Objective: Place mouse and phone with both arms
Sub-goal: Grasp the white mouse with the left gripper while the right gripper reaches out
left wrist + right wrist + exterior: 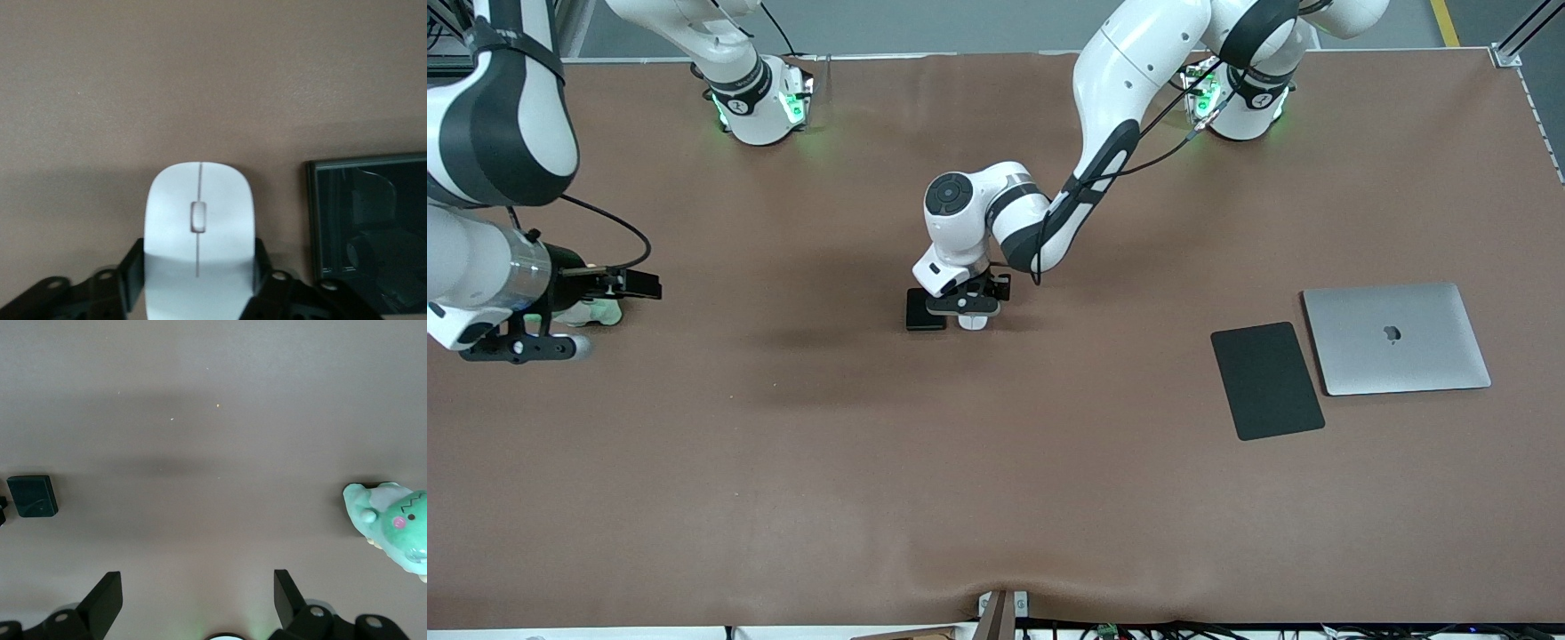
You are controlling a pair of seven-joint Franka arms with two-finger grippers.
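Where arms reach: brown table (783, 462).

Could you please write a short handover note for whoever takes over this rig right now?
Left gripper: closing on the mouse, both at table level mid-table.
Right gripper: open, empty, moving over the right arm's end of the table, near a green plush toy.
Phone: flat on the table beside the mouse, untouched.
Black mat and laptop lie toward the left arm's end.
Done: mouse reached. Left: grip and place the mouse; pick and place the phone.
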